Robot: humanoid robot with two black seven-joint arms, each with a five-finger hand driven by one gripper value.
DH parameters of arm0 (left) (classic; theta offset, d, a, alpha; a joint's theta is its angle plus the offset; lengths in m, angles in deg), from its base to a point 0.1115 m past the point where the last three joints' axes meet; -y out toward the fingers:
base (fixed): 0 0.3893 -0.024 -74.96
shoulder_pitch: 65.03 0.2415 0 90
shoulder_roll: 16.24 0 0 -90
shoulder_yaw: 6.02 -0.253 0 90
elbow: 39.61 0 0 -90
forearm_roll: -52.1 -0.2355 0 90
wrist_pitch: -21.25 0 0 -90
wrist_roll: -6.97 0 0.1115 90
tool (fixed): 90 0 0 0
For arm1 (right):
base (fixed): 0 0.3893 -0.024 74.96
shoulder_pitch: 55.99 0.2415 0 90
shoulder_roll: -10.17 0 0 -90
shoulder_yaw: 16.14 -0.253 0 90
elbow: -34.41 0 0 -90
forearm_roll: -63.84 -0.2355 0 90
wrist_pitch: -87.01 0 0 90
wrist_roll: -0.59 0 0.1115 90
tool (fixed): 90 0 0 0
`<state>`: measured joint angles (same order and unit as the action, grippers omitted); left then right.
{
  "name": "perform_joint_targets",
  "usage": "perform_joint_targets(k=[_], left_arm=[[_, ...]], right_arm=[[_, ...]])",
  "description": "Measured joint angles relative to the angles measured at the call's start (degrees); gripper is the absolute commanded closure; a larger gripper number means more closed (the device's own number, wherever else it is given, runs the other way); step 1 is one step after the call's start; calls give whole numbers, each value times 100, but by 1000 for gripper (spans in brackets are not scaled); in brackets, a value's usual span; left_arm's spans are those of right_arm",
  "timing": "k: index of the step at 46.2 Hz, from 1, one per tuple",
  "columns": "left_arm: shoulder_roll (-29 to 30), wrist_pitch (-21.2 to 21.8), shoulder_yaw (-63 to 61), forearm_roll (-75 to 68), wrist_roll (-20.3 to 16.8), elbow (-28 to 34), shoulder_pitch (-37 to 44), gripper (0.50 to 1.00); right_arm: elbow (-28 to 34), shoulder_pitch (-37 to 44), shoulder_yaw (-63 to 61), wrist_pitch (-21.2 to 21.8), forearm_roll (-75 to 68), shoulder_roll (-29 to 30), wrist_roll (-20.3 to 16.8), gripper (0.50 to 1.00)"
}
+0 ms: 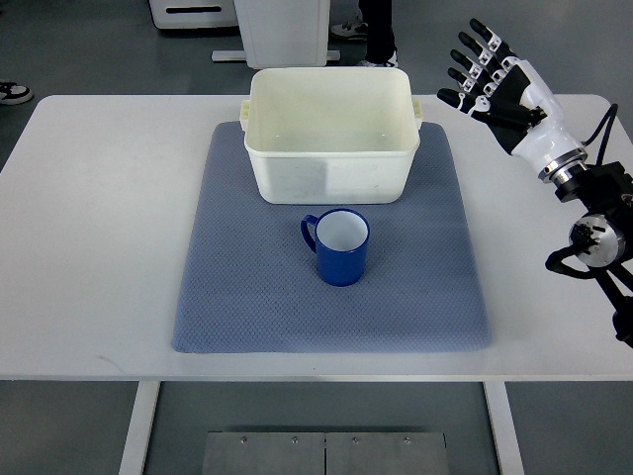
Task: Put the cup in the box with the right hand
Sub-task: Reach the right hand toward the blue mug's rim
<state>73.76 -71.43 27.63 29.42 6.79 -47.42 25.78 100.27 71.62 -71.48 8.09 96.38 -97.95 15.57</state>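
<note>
Fingers (473, 51) of the right hand (497, 84) — black-jointed with white segments — are spread and extended, holding nothing. That hand hangs over the far right part of the white rectangular table (89, 218), to the right of the cream plastic rectangular box (330, 134) and apart from it, its fingertips pointing toward the far left. Its white wrist and black arm linkage run back to the right edge of the scene.

Upright on the grey-blue textured cloth mat (227, 287) stands the blue enamel cup with a white inside (338, 246), near the mat's middle, just on the near side of the box and not touching it. Its handle points left. The cup looks empty.

On the far half of the mat sits the box, open at the top, with small lugs on its left and right rims — nothing visible inside it. Hand and cup are well apart.
</note>
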Motion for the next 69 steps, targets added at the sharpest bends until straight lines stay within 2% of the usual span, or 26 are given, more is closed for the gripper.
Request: perform_joint_targets(k=[12,38,52,69], left_arm=[[0,0,1,-1,1,-1,-3,500],[0,1,0,-1,1,-2,-2,500],[0,-1,0,0,1,-2,-2,500],[0,4,1,1,1,-1,-2,500]], right_arm=[[551,-8,467,71,402,-37,-77,505],[767,5,1470,104,1267,-18,-25,505],[731,-26,1764,105,1577,-14,80,505],[304,-36,1958,83,1641,79,158,505]])
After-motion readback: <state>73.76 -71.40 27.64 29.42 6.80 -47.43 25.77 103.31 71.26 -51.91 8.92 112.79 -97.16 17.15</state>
